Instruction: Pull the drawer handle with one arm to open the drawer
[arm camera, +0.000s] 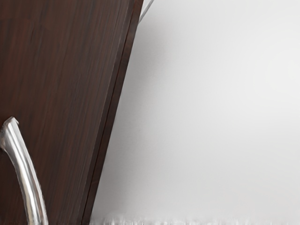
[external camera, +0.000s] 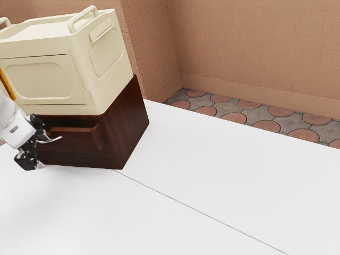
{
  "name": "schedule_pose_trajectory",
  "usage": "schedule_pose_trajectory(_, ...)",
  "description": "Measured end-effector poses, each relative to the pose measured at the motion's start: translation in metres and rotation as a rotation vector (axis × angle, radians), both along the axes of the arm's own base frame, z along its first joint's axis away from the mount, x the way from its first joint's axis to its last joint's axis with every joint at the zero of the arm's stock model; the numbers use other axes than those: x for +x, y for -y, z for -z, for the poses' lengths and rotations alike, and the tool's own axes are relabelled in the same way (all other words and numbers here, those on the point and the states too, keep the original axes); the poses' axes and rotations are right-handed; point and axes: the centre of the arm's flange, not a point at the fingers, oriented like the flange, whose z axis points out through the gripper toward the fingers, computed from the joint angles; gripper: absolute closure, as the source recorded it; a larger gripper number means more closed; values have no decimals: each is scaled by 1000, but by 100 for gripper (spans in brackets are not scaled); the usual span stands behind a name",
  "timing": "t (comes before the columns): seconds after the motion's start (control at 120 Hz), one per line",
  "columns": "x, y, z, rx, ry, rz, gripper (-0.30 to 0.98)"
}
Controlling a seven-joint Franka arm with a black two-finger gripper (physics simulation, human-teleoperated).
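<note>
My gripper [external camera: 40, 149] is at the exterior view's left, in front of the dark wood cabinet [external camera: 130, 127], its two black fingers standing wide apart. A curved silver handle [external camera: 52, 140] reaches out from the drawer [external camera: 79, 141] near the upper finger; I see no grip on it from both sides. The drawer's front stands a little out from the cabinet, with a narrow dark gap along its top. In the wrist view the handle [arm camera: 29, 183] curves out from the dark wood drawer front [arm camera: 61, 93]. The hand hides part of the drawer in the exterior view.
A cream storage box [external camera: 58, 79] with raised handles rests on top of the cabinet. The white table [external camera: 212, 175] extends toward the exterior view's right. Behind it are a brown wall [external camera: 255, 48] and a tiled floor [external camera: 234, 118]. Something orange [external camera: 7, 85] shows above the hand.
</note>
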Motion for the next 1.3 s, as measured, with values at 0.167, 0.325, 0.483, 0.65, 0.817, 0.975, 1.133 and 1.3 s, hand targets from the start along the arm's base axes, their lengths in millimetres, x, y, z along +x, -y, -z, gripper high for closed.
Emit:
schedule_pose_trajectory(0.167,-20,6,-1,-1,8,-12,4)
schedule_pose_trajectory(0.325,-30,9,1,-6,9,-20,1)
schedule_pose_trajectory(0.483,-36,18,4,-6,6,-15,2)
schedule_pose_trajectory(0.65,-48,27,2,3,13,-18,3)
schedule_pose_trajectory(0.817,-63,37,1,16,16,-25,3)
schedule_pose_trajectory(0.975,-78,42,2,23,18,-39,1)
schedule_pose_trajectory(1.133,-93,43,3,20,20,-57,1)
schedule_pose_trajectory(1.3,-104,51,6,20,15,-66,1)
